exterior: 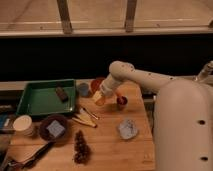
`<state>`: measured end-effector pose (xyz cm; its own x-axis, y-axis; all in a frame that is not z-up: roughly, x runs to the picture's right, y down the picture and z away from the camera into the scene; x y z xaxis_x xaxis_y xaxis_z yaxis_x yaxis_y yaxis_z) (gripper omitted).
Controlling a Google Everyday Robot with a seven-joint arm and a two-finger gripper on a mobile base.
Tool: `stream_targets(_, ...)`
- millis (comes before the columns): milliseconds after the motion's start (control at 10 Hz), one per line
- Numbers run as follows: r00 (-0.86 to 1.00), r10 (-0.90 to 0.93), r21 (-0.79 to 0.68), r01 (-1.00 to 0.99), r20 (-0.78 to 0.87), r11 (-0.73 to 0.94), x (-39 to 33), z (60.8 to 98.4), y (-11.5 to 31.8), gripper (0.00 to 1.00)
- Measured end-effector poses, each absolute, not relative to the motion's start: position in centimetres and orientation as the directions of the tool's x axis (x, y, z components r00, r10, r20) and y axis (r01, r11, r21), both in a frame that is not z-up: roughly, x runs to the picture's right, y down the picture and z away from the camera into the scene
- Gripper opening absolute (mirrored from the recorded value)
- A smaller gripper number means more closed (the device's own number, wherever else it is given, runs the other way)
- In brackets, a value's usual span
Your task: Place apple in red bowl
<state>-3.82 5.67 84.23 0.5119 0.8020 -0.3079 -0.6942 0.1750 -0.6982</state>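
The apple, small and yellow-orange, sits at the tip of my gripper, which is shut on it and holds it just above the wooden table. The red bowl stands right behind the gripper, partly hidden by it. The white arm reaches in from the right and ends at the bowl's front edge.
A blue-grey cup stands left of the red bowl. A green tray holds a brown block. A dark brown bowl, a pine cone, utensils, a small dark red cup and a crumpled grey item lie on the table.
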Motion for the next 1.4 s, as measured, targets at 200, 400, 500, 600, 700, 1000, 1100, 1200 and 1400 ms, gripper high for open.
stream_targets(200, 0.495, 0.826, -0.703, -0.687, -0.269, 0.183, -4.3, 82.3, 4.1, 0.00)
stream_targets(400, 0.444, 0.871, -0.701, -0.690, -0.211, 0.182, -3.5, 80.9, 1.7, 0.00)
stream_targets(500, 0.407, 0.898, -0.702, -0.689, -0.169, 0.180, -3.2, 80.8, 0.0, 0.00)
stream_targets(600, 0.382, 0.913, -0.703, -0.689, -0.143, 0.179, -3.0, 81.2, -0.9, 0.00)
stream_targets(700, 0.356, 0.927, -0.702, -0.690, -0.117, 0.176, -2.9, 81.8, -1.9, 0.00)
stream_targets(1000, 0.261, 0.963, -0.700, -0.701, -0.070, 0.139, -2.7, 84.0, -5.0, 0.00)
stream_targets(1100, 0.226, 0.972, -0.696, -0.709, -0.067, 0.117, -2.2, 84.7, -6.3, 0.00)
stream_targets(1200, 0.219, 0.973, -0.696, -0.710, -0.068, 0.111, -2.2, 84.8, -6.5, 0.00)
stream_targets(1400, 0.220, 0.973, -0.697, -0.709, -0.068, 0.111, -2.3, 84.8, -6.5, 0.00)
